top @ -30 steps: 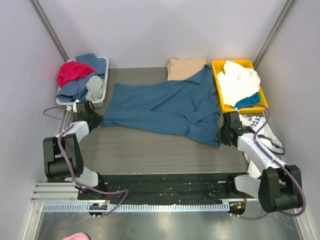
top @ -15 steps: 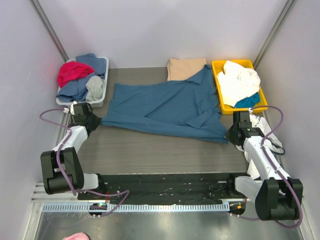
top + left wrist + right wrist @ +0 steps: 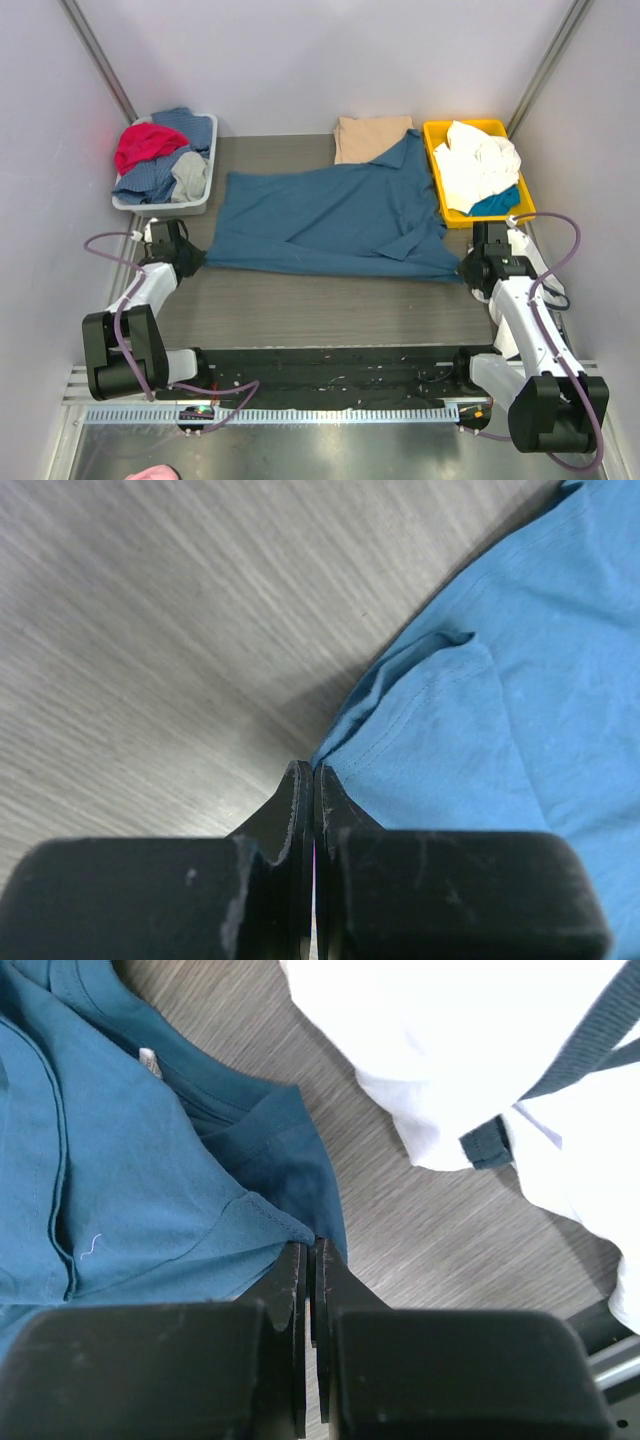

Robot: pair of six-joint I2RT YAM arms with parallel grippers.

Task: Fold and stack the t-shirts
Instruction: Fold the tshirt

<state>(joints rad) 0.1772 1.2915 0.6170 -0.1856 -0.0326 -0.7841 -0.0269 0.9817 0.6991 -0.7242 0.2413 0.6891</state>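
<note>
- Clothes (image 3: 155,150) in red, blue and grey are heaped in a grey bin (image 3: 160,207) at the far left corner, just behind the left arm.
- The left gripper (image 3: 312,775) sits low on the table, jaws pressed together on the left corner of the teal-blue t-shirt (image 3: 330,215).
- That shirt lies spread across the middle of the table, drawn out between the two grippers.
- A tan t-shirt (image 3: 368,135) lies folded at the far edge, with the teal shirt's upper corner over its right side.
- A yellow tray (image 3: 436,128) at the far right holds white clothes (image 3: 478,160), and the teal shirt touches its left wall.
- The right gripper (image 3: 311,1250) is pinched closed on the shirt's right corner.
- A white garment (image 3: 480,1050) with dark bands lies just beside that gripper.
- The table (image 3: 320,305) is grey wood-grain, with pale walls (image 3: 300,60) on three sides.
</note>
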